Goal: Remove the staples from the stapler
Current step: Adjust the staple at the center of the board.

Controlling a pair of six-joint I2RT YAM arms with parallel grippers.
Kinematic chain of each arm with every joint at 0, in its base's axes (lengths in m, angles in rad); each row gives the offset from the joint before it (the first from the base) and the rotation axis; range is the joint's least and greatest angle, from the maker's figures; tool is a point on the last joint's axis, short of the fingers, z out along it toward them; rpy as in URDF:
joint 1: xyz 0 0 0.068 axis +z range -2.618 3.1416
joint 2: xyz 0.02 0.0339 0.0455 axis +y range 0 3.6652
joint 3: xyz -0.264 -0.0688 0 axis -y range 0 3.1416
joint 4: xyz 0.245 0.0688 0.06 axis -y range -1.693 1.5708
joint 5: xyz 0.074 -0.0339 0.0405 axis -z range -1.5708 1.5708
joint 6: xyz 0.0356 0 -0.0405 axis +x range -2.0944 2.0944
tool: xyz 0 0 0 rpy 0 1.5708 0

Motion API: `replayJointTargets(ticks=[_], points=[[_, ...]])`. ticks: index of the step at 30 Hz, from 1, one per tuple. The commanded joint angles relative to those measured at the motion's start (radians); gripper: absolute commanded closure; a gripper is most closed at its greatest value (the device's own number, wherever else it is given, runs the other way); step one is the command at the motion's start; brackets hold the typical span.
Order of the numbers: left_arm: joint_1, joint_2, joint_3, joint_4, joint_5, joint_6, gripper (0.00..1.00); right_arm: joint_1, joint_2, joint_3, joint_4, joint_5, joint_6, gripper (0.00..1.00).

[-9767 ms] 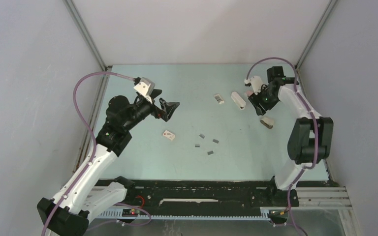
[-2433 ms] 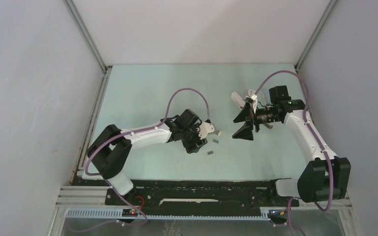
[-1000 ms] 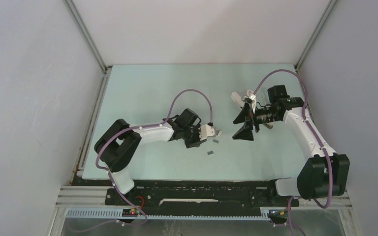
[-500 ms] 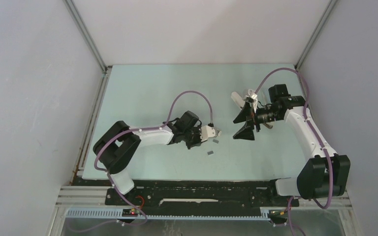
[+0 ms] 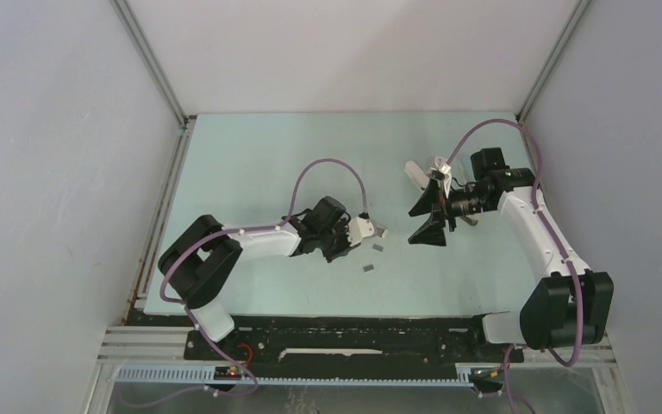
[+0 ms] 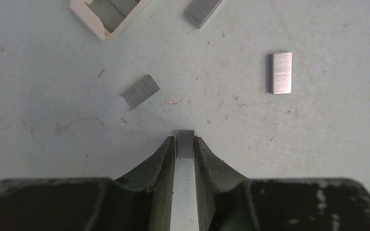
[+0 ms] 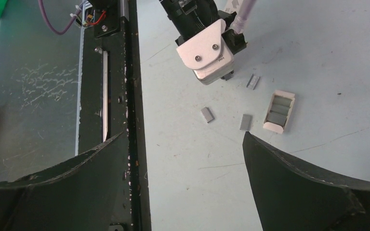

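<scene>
Several short grey strips of staples lie loose on the pale green table (image 5: 250, 172). In the left wrist view my left gripper (image 6: 185, 142) is shut on one strip (image 6: 185, 139), both fingertips touching its sides. Other strips lie ahead (image 6: 140, 91) and to the right (image 6: 281, 72). From above, the left gripper (image 5: 340, 250) points down at mid-table. My right gripper (image 5: 420, 220) hovers wide open to the right of it, holding nothing (image 7: 185, 135). The white stapler (image 5: 414, 172) lies behind the right wrist, partly hidden.
A small white box (image 6: 107, 14) with grey strips inside sits just beyond the left gripper (image 7: 279, 112). Two loose strips (image 5: 377, 247) (image 5: 367, 268) lie between the arms. The black base rail (image 7: 118, 96) runs along the near edge.
The left wrist has come down and across and settled over a staple strip. The right arm has risen and moved across, opening its jaws wide.
</scene>
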Motion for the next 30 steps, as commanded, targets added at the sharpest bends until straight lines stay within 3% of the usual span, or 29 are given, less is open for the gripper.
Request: replayJointTargets(ticks=[1, 10, 21, 30], points=[[-0.005, -0.041, -0.032, -0.025, -0.045, -0.053, 0.76, -0.006, -0.006, 0.031, -0.013, -0.027, -0.017, 0.02], [-0.007, -0.033, -0.045, 0.025, -0.049, -0.136, 0.95, -0.012, -0.005, 0.032, -0.013, -0.025, -0.018, 0.02], [0.005, -0.121, -0.053, 0.134, 0.025, -0.417, 0.98, 0.002, 0.016, 0.032, -0.019, 0.015, -0.031, 0.05], [0.116, -0.175, -0.134, 0.363, 0.294, -0.804, 0.97, 0.054, -0.009, -0.022, 0.035, 0.051, -0.060, 0.05]])
